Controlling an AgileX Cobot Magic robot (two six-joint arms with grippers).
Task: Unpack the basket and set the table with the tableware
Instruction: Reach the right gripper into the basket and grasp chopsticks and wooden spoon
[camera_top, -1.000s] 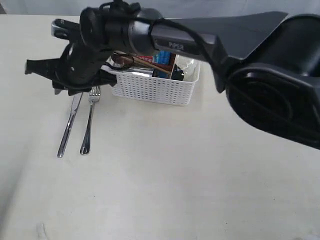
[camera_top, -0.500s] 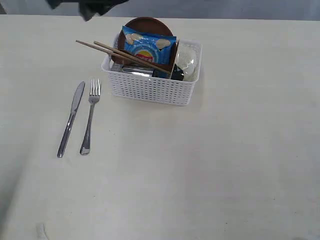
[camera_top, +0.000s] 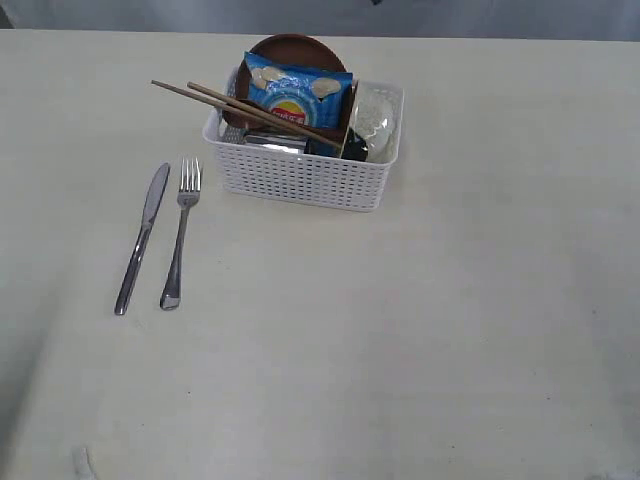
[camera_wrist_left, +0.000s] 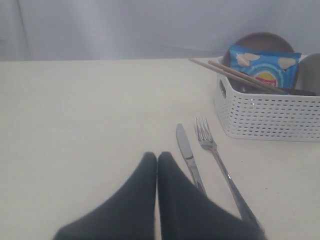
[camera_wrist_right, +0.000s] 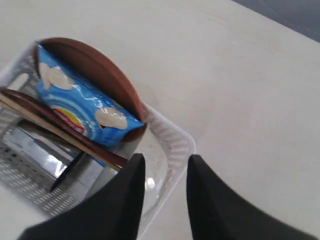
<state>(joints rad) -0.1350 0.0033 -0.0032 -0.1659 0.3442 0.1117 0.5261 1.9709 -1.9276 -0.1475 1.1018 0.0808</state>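
Cutlery laid out at left, the basket packed at upper centre – both pincers seen only from their wrist cameras.

On the large cream-white table (camera_top: 400, 330), left of centre in the exterior frame, a steel knife (camera_top: 141, 240) and a steel fork (camera_top: 180, 235) lie side by side, just apart, tips toward the top. Right of them, at upper centre, stands the white perforated plastic basket (camera_top: 300, 180): two wooden chopsticks (camera_top: 240, 110) jut out over its left rim, a blue snack packet (camera_top: 297, 92) leans on a small brown round plate (camera_top: 290, 45), and an off-white bowl (camera_top: 375, 120) fills its right end. The left pincer (camera_wrist_left: 157, 156) has its black fingers pressed together, empty, well short of the knife. The right pincer (camera_wrist_right: 166, 159) hovers above the basket – fingers apart, holding nothing.
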